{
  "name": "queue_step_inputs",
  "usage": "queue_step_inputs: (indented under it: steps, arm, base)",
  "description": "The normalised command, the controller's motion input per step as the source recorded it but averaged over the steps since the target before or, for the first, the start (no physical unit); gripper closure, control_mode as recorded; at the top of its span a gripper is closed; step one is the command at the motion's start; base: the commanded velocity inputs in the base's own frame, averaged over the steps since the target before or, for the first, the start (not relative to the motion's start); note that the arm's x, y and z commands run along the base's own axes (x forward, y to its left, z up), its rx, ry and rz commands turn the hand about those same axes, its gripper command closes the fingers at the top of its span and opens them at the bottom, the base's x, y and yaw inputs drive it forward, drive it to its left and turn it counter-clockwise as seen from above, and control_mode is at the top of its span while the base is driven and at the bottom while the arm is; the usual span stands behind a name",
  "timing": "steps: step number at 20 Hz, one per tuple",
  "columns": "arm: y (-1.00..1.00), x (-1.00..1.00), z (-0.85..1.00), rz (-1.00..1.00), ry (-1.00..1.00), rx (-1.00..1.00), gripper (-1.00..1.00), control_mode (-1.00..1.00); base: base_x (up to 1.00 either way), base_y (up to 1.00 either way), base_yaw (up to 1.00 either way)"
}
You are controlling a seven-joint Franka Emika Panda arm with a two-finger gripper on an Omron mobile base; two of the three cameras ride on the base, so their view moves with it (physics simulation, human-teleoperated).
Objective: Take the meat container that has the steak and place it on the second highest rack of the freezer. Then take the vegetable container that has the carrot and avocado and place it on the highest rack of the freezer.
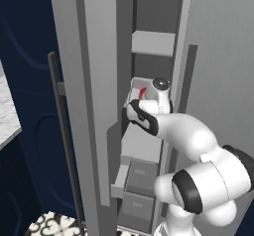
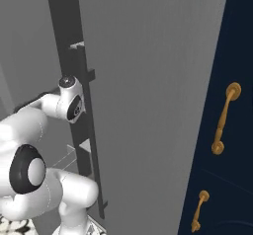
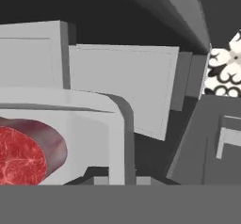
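Grey cabinet walls and dark blue kitchen panels are surrounding the open freezer [image 1: 149,146], whose long door is standing swung out at the left of the left base view with its dark bar handle [image 1: 62,146]; inside, one flat shelf [image 1: 153,42] is sitting high up, another level lies below it, and the lower drawers [image 1: 141,178] are stacked beneath. The arm is reaching deep into the compartment at that lower level, with the claw [image 1: 149,95] shut on the rim of the meat container [image 3: 117,138]; its finger tips show at the bottom edge of the hand view, one on each side of the wall running straight under the camera. The steak [image 3: 23,155] is lying inside the tray, red and marbled, against its near wall. Whether the tray is already resting on the shelf or hanging just above it cannot be told. So the first half appears to be nearing its end, with release and withdrawal remaining; the vegetable container with carrot and avocado is still awaiting its turn for the highest rack.
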Motion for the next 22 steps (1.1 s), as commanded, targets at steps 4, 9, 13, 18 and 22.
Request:
queue_step_inputs:
  steps: [4,9,13,18,22]
  arm:
    - [0.00,0.53,0.00,-0.05,-0.02,-0.02,1.00,-1.00]
    - [0.00,0.50,-0.01,-0.04,-0.03,-0.02,1.00,-1.00]
    - [0.00,0.34,-0.08,-0.03,-0.05,-0.02,1.00,-1.00]
    - [-0.03,0.32,-0.08,-0.04,-0.03,0.00,1.00,-1.00]
    - [-0.01,0.11,-0.01,-0.03,-0.04,-0.01,1.00,-1.00]
  base:
    - [0.00,0.00,0.00]
    - [0.00,0.00,0.00]
    - [0.00,0.00,0.00]
    - [0.00,0.00,0.00]
    - [0.00,0.00,0.00]
